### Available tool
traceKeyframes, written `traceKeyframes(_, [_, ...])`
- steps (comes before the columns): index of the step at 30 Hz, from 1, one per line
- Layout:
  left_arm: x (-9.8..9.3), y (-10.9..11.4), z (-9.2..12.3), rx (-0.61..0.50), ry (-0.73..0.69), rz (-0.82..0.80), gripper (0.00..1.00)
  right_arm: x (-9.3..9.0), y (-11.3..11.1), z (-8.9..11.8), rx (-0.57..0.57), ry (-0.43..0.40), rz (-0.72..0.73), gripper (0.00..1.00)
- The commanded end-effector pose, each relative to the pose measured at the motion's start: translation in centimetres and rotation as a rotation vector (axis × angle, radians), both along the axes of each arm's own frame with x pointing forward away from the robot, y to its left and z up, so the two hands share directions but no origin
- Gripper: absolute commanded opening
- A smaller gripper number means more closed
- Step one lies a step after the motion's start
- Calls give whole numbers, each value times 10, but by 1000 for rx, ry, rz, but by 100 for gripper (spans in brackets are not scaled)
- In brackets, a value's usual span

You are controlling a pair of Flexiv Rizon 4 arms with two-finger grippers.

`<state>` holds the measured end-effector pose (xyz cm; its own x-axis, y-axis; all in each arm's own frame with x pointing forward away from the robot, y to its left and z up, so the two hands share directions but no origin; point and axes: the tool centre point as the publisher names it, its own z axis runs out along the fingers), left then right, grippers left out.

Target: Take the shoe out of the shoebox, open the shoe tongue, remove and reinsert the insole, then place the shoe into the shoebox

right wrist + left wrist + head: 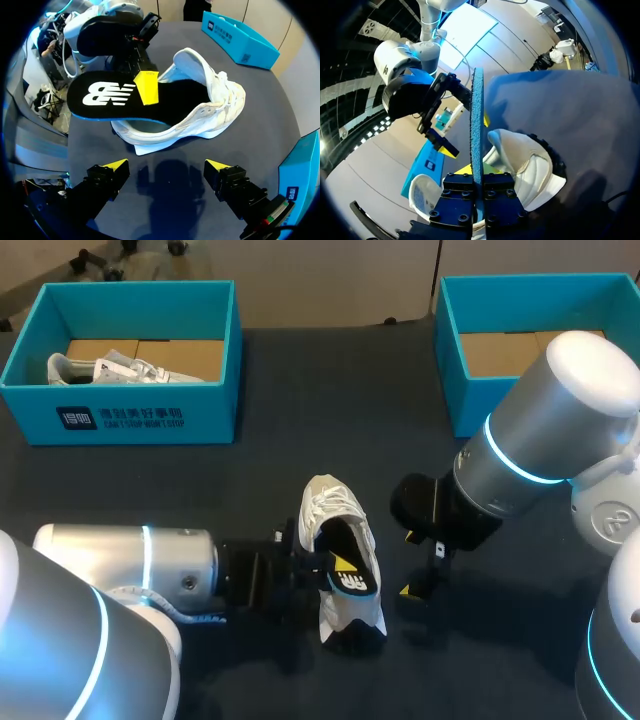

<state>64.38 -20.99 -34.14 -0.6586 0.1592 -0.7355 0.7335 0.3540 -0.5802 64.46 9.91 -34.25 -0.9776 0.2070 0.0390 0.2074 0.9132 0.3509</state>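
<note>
1. Head view shows the white shoe (330,508) lying out on the dark table (330,410), well apart from both boxes, between the two arms, so each can get at it.
2. Its black insole (107,95) sits toe-end inside the shoe with the heel end sticking out past the collar and lifted. I judge this to be the insole step, though whether it is on its way out or going back in I cannot tell.
3. The left gripper (476,175) is clamped on the insole's raised heel end, one yellow tip on the upper face. From its own wrist the insole shows edge-on, running straight out between the fingers. That grip probably steers the insole along the shoe.
4. The right gripper (165,167) hangs just beside the shoe with its fingers spread wide and nothing between them, likely ready to steady the shoe.
5. Farther off, the left shoebox (120,420) contains a second shoe (110,370). The right shoebox (447,360) shows only its cardboard floor.
</note>
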Motion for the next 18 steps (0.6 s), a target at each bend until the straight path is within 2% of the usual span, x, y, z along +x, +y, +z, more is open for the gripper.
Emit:
traceKeyframes(1, [4, -5, -2, 18, -5, 13, 0, -1, 2, -2, -2, -3, -3, 100])
traceKeyframes(7, [4, -3, 0, 8, 13, 17, 0, -1, 2, -2, -2, -3, -3, 100])
traceKeyframes(8, [3, -3, 1, 9, 13, 16, 2, -1, 2, -2, -2, -3, -3, 100])
traceKeyframes(10, [1, -2, 1, 3, 32, 14, 17, -1, 2, -2, -2, -3, -3, 100])
traceKeyframes(11, [0, -2, 1, 4, 31, 14, 20, -1, 2, -2, -2, -3, -3, 100])
traceKeyframes(18, [-7, 0, 6, -16, 63, 10, 23, -1, 2, -2, -2, -3, -3, 100])
